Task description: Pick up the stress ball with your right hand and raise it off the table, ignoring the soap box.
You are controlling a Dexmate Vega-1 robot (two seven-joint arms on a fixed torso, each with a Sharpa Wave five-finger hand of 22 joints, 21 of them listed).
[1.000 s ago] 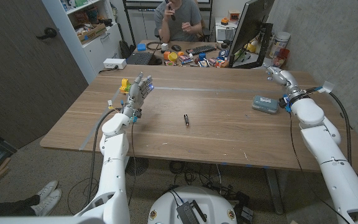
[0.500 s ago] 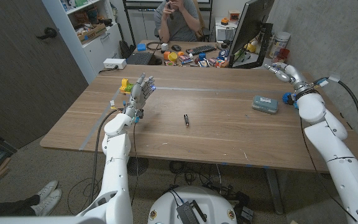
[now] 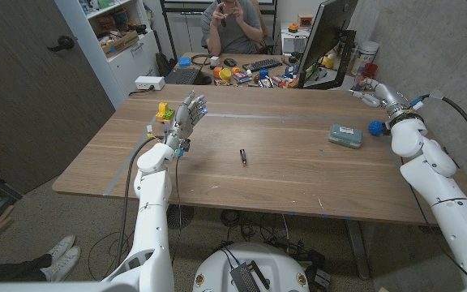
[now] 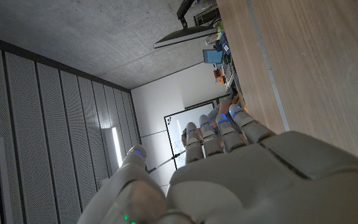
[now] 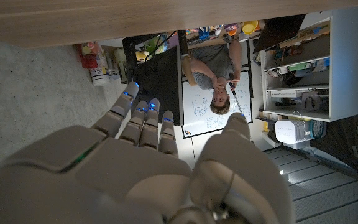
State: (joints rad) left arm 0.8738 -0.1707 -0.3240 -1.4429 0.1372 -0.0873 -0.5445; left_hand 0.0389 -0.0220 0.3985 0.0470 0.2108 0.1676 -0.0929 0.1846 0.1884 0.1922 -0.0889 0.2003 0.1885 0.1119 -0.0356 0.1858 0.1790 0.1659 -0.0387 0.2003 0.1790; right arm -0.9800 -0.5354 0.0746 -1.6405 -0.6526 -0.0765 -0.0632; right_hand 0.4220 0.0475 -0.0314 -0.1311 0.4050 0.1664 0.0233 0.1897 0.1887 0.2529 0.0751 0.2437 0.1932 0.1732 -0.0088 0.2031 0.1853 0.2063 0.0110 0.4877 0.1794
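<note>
Pen (image 3: 242, 156): small dark stick near the table's middle, well apart from both hands, no part of the job.
Left hand (image 3: 186, 118): up over the table's left side, fingers straight and a little apart, holding nothing; far from the ball.
Soap box (image 3: 345, 135): teal, lying on the right side of the table (image 3: 282, 182), to be left alone.
Stress ball (image 3: 374, 127): small blue ball on the table just beside the soap box, at about 3 o'clock from it.
Right hand (image 3: 382, 95): raised near the table's far right corner, fingers stretched out and empty.
Ball from right hand: about 6 o'clock in the head view, near, clearly the nearer hand.
Likely move: draw back and down onto the ball, keeping off the box.
</note>
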